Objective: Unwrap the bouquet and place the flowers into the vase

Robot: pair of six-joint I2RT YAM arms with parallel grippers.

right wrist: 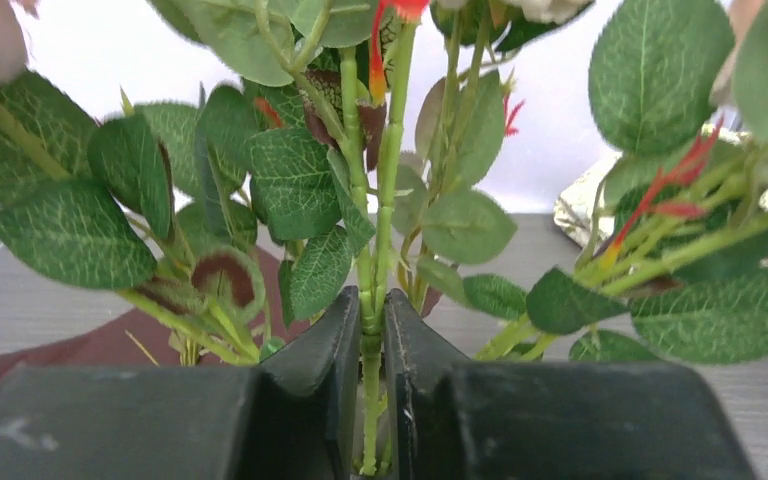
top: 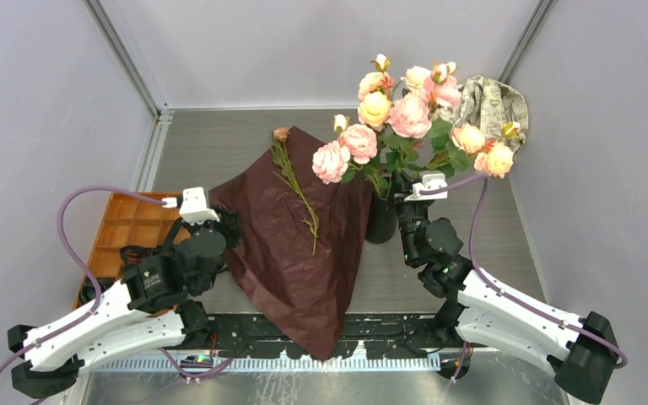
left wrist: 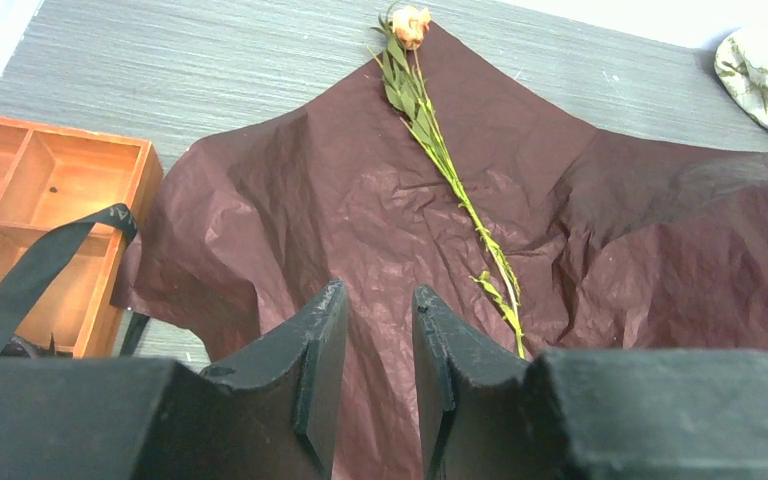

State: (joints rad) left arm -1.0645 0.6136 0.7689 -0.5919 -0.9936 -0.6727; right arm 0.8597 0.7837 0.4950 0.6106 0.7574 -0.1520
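1. Top view: the flowers (top: pixel 405 114) stand bunched in the vase (top: pixel 380 221), toward 1 o'clock on the table (top: pixel 219 143). The wrapping paper (top: pixel 291 245) lies spread flat at the centre, just touching the vase at its 3 o'clock edge. One loose rose (top: pixel 297 190) lies on the paper. A patterned cloth (top: pixel 491 105) sits at 2 o'clock and an orange tray (top: pixel 131 224) at 9 o'clock. The right end effector (top: pixel 405 202) is at the vase mouth, and the left end effector (top: pixel 224 221) is at the paper's 9 o'clock edge.

2. Left wrist view: the left end effector (left wrist: pixel 378 292) hovers over the paper (left wrist: pixel 310 200), jaws somewhat spread and holding nothing. The loose rose (left wrist: pixel 450 175) runs away toward 12 o'clock. A black ribbon (left wrist: pixel 40 265) drapes over the tray (left wrist: pixel 50 190) at 9 o'clock.

3. Right wrist view: the right end effector (right wrist: pixel 372 300) pinches one green stem of the flowers (right wrist: pixel 385 200) among the leaves.

4. My reckoning: the unwrapping is done and nearly all the flowers are in the vase. Only the loose rose is left to put in.
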